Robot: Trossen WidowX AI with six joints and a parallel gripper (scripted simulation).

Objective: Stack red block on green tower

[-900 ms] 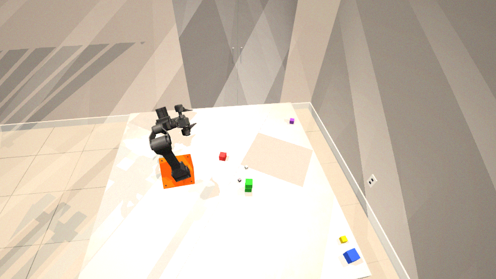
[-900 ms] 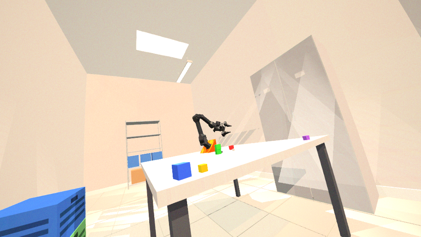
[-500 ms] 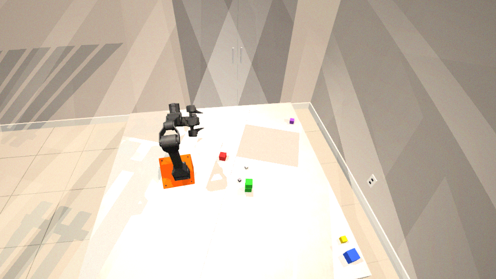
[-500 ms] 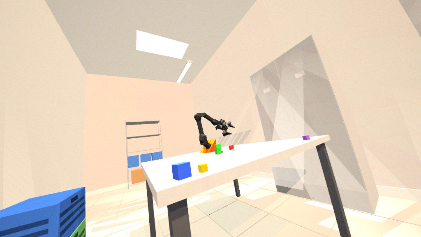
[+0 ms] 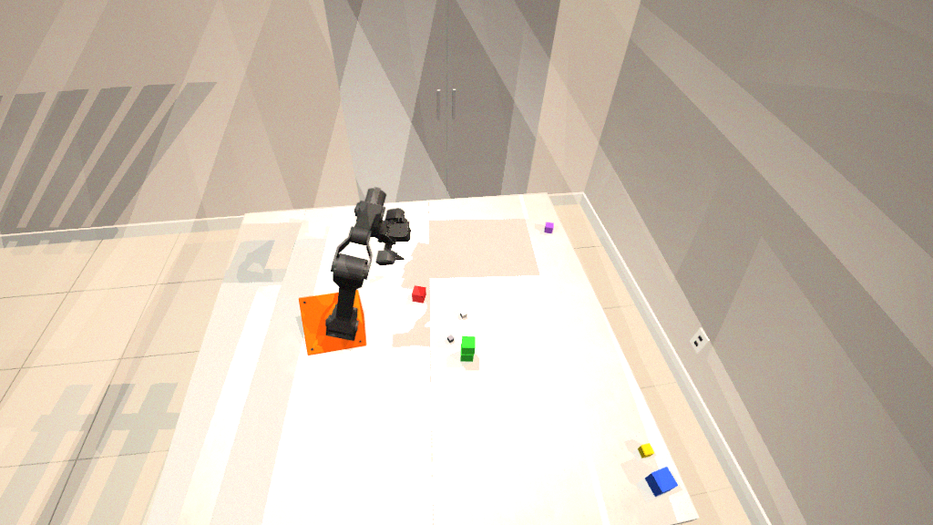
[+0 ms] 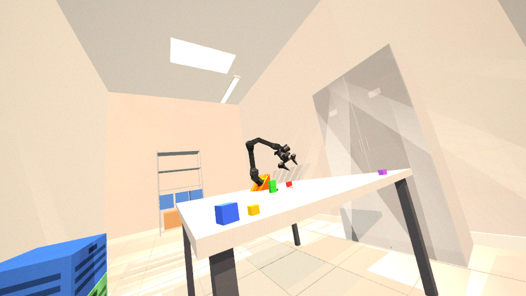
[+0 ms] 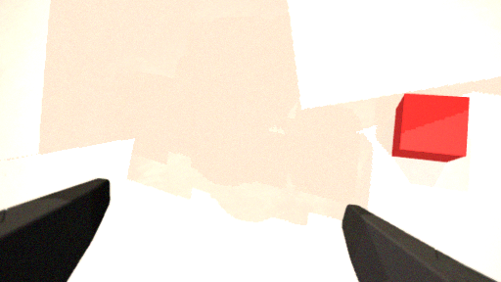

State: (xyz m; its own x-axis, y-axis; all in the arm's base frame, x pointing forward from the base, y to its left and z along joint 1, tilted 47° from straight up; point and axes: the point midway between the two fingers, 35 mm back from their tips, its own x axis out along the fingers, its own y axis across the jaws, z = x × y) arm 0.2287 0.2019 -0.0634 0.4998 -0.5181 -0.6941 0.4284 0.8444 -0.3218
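Small red cube [image 7: 432, 126] on the white table [image 5: 521, 417], ahead and right of the empty, wide-spread black parallel-jaw gripper [image 7: 225, 235].

The gripper [image 5: 391, 251] hangs above the table, well apart from the cube [image 5: 418, 293]. The cube lies flat, no long axis, edges slightly turned in the wrist view. The two-block green tower [image 5: 467, 348] stands upright nearby.

The white table [image 5: 521, 424] carries red block [image 5: 418, 293], green tower [image 5: 467, 348], and purple [image 5: 548, 227], yellow [image 5: 645, 449] and blue [image 5: 661, 481] cubes.
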